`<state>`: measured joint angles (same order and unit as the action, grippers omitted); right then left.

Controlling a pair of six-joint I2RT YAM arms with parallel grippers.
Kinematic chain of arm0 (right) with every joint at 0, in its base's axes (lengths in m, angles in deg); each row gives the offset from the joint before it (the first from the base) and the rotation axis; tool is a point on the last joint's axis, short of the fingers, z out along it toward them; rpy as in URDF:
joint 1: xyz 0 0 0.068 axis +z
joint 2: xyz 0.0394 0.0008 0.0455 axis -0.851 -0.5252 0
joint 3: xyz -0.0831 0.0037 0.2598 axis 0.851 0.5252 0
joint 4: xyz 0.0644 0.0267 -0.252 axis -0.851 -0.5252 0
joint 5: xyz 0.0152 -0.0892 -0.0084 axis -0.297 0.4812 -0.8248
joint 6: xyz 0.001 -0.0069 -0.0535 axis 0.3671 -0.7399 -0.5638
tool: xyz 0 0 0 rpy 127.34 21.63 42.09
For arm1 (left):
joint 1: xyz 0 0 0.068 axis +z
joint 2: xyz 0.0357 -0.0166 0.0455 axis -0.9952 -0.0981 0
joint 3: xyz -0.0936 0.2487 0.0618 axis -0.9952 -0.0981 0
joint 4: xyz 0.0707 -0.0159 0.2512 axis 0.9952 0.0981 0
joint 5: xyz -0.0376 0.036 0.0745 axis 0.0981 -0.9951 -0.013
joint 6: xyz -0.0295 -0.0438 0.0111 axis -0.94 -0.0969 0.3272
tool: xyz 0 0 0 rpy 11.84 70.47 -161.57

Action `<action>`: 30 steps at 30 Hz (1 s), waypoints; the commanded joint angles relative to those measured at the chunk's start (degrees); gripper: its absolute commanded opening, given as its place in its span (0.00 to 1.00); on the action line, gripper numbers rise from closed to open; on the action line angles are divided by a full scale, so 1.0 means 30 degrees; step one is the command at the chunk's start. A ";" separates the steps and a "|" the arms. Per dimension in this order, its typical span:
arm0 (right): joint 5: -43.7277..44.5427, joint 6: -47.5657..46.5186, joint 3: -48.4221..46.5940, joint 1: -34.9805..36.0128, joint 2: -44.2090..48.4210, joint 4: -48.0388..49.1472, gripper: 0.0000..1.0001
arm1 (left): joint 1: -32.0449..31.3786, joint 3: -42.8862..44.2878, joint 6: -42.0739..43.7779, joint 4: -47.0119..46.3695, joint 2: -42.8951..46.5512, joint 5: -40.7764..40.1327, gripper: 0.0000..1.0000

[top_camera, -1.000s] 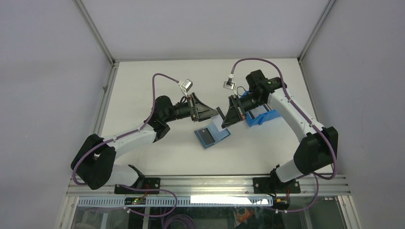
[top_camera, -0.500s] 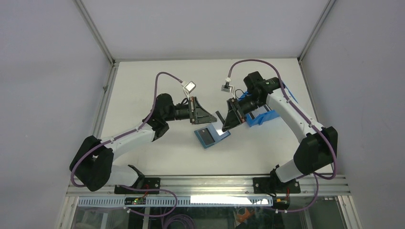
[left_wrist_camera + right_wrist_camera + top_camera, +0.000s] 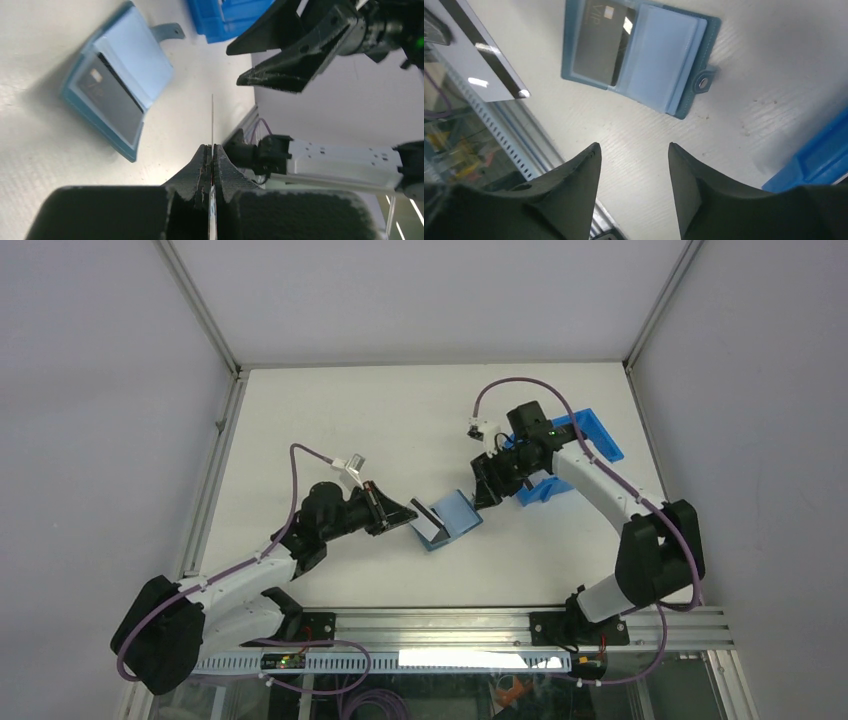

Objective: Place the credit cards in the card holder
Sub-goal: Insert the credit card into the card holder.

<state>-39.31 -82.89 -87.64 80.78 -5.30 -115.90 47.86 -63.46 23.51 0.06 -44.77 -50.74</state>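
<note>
Left hand (image 3: 212, 148): clenching on one credit card (image 3: 471, 62). Right hand (image 3: 634, 147): hanging released, empty, near the open card holder (image 3: 664, 55) lying on desk (image 3: 754, 75).

A bright-blue plastic bin (image 3: 592, 435) sits on the white tabletop (image 3: 400, 410) toward its far right side, its corner also showing in the left wrist view (image 3: 225, 17). An aluminium rail (image 3: 440, 620) runs along the near edge, with a white perforated strip (image 3: 450, 661) below it. Plain grey walls (image 3: 420, 290) enclose the space.
</note>
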 commanded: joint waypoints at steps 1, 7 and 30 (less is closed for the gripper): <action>0.4045 0.0823 -0.0183 0.1368 -0.0931 0.3243 0.57 | 0.0100 0.0099 0.0117 -0.0990 -0.0593 -0.1960 0.00; 0.5906 0.1723 -0.0410 0.1675 -0.2851 0.3403 0.64 | 0.0100 0.0658 0.0103 -0.3455 -0.4356 -0.1451 0.00; 0.5581 0.3021 0.0296 0.2387 -0.5122 0.4266 0.55 | 0.0036 0.1191 -0.1362 -0.9236 -1.2443 -0.1081 0.00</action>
<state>-23.20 -74.75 -86.44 87.57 -20.27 -105.30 48.06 -60.48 19.51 -22.08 -81.77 -53.86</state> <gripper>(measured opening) 0.571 0.009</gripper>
